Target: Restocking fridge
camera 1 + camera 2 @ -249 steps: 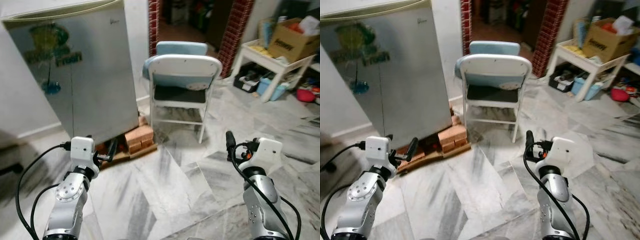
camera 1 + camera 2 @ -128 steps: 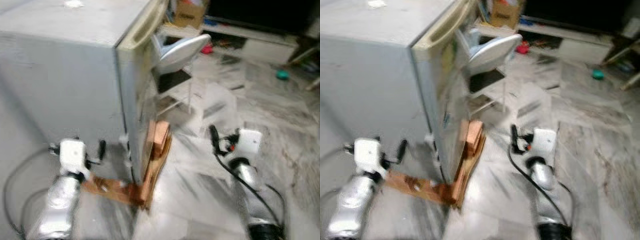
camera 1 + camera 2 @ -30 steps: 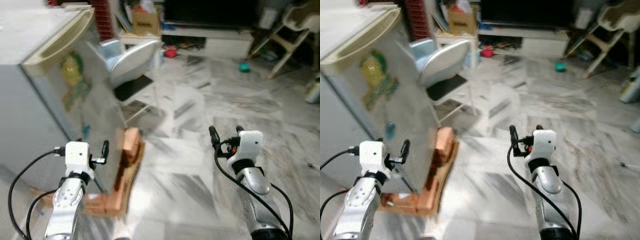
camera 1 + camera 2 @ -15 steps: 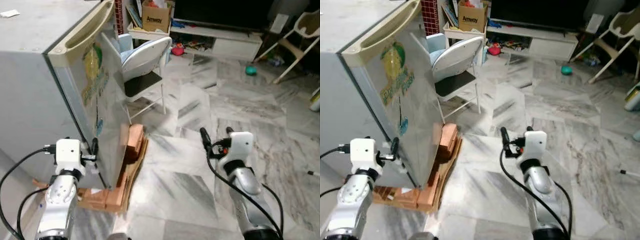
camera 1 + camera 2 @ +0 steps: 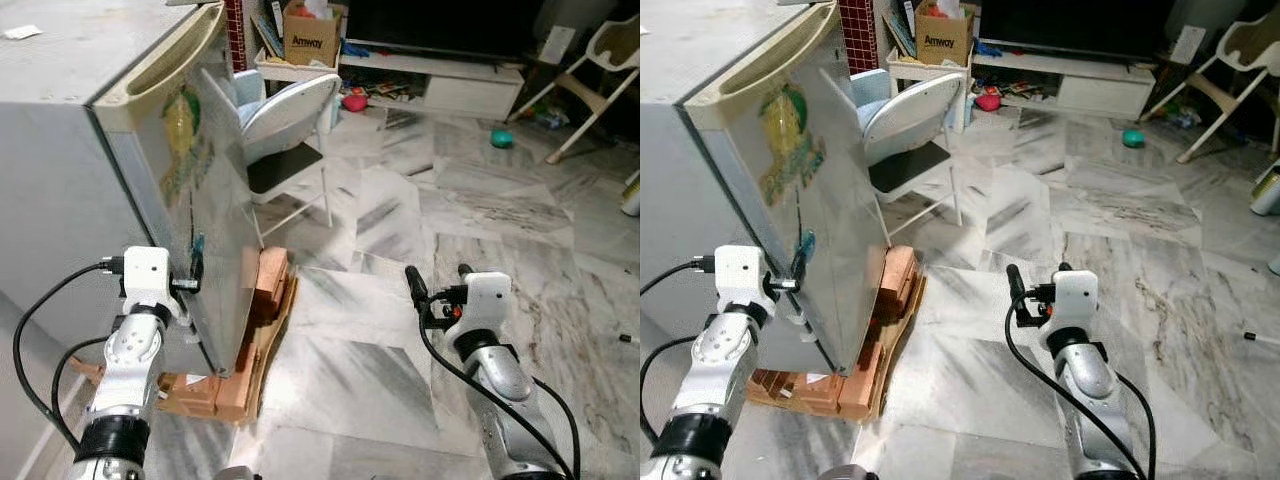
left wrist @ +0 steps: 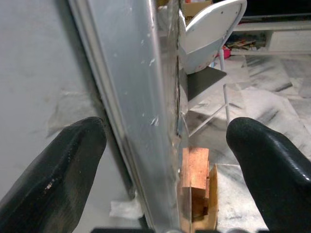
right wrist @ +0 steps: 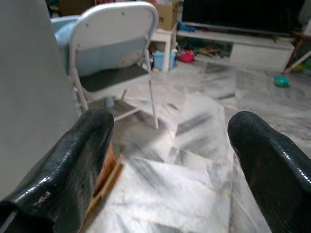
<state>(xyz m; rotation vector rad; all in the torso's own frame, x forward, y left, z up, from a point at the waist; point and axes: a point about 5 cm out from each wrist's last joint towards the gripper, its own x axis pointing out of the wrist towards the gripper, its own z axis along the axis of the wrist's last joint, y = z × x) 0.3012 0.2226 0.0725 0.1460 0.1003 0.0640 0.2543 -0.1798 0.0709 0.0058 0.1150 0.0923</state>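
left end effector (image 6: 165, 145) spread astride fridge door (image 6: 141, 97) edge.

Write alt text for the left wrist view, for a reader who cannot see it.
The left pincer is open, one black finger on each side of the fridge door edge. Beyond stand a white folding chair and wooden blocks under the fridge.

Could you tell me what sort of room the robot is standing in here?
Most likely a home living room: a small fridge stands on a marble floor, with a folding chair beside it and a low TV cabinet and scattered toys beyond.
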